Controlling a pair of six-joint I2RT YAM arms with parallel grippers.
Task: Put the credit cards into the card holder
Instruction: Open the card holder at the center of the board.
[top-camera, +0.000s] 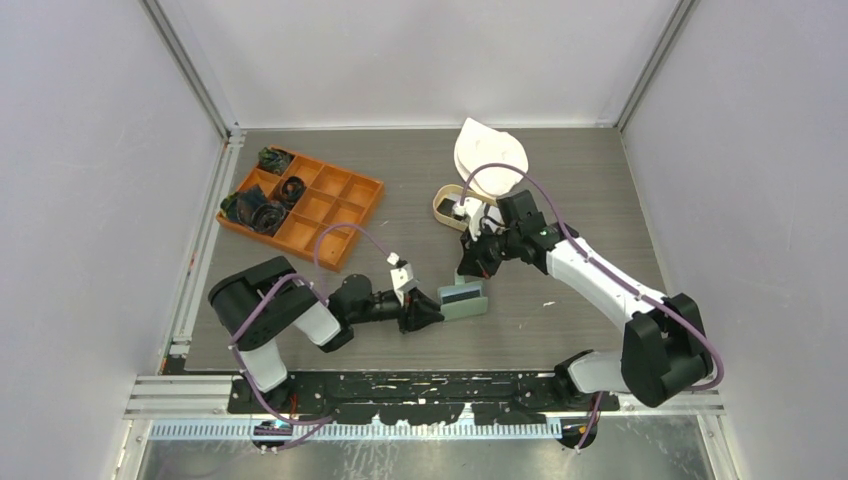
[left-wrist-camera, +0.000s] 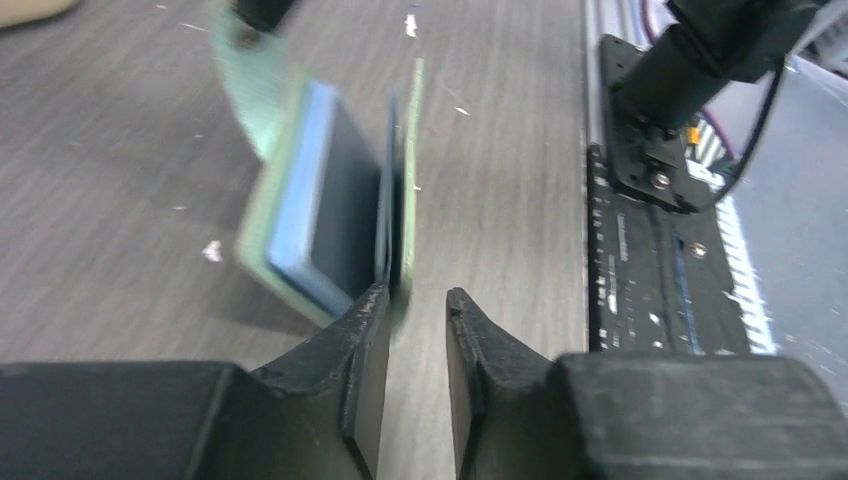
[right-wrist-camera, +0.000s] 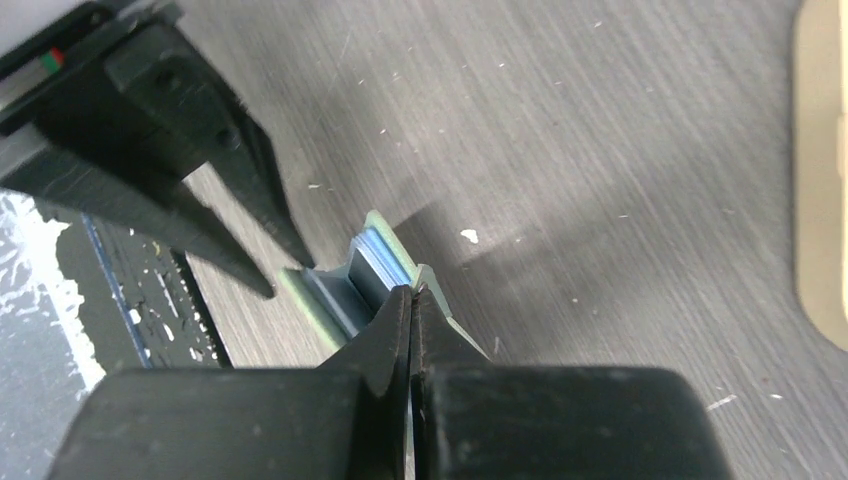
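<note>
The sage-green card holder (top-camera: 465, 303) stands open on its edge on the table, in front of the left arm. Its pale blue inner pocket (left-wrist-camera: 300, 190) holds a dark credit card (left-wrist-camera: 350, 200). My right gripper (right-wrist-camera: 412, 290) is shut on the holder's thin green flap (right-wrist-camera: 440, 305) from above, and holds it up (top-camera: 470, 270). My left gripper (left-wrist-camera: 415, 295) is partly open just short of the holder. The edge of the holder's green flap shows between its fingers, and its left fingertip (left-wrist-camera: 375, 300) touches the holder's near edge. No other cards are in view.
An orange compartment box (top-camera: 305, 205) with dark cord bundles sits at the back left. A tan oval tray (top-camera: 445, 208) and a white rounded object (top-camera: 490, 152) lie behind the right gripper. The black base rail (left-wrist-camera: 650, 260) runs along the near table edge.
</note>
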